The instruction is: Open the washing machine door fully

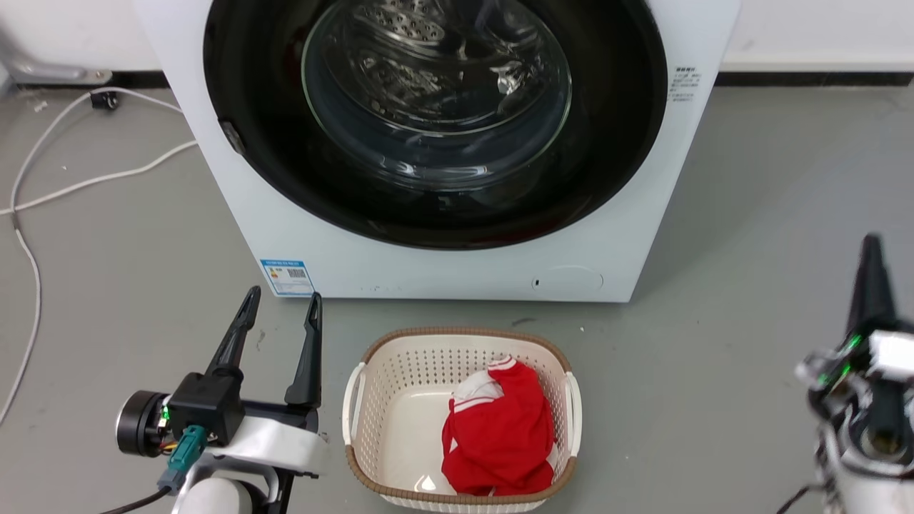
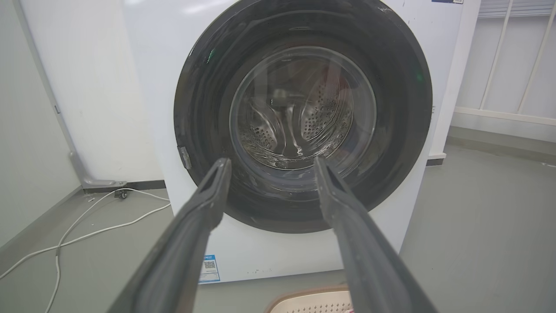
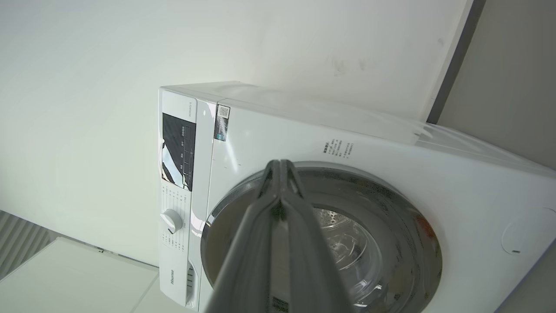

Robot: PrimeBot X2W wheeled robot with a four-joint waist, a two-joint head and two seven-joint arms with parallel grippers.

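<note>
The white washing machine (image 1: 285, 235) stands on the floor ahead of me. Its door (image 1: 614, 143), a glossy black disc with a clear glass bowl, lies flat against the front. A small grey catch (image 1: 232, 135) sits at the door's left edge. My left gripper (image 1: 282, 300) is open and empty, low and left of the machine, apart from it. In the left wrist view its fingers (image 2: 217, 195) frame the door (image 2: 399, 108). My right gripper (image 1: 871, 246) is shut on nothing at the lower right, and its view shows the tips (image 3: 280, 164) pressed together before the door (image 3: 391, 252).
A white woven basket (image 1: 464, 333) holding a red and white garment (image 1: 500, 428) sits on the floor just in front of the machine, between my arms. White cables (image 1: 71, 178) trail over the grey floor at the left, toward the wall.
</note>
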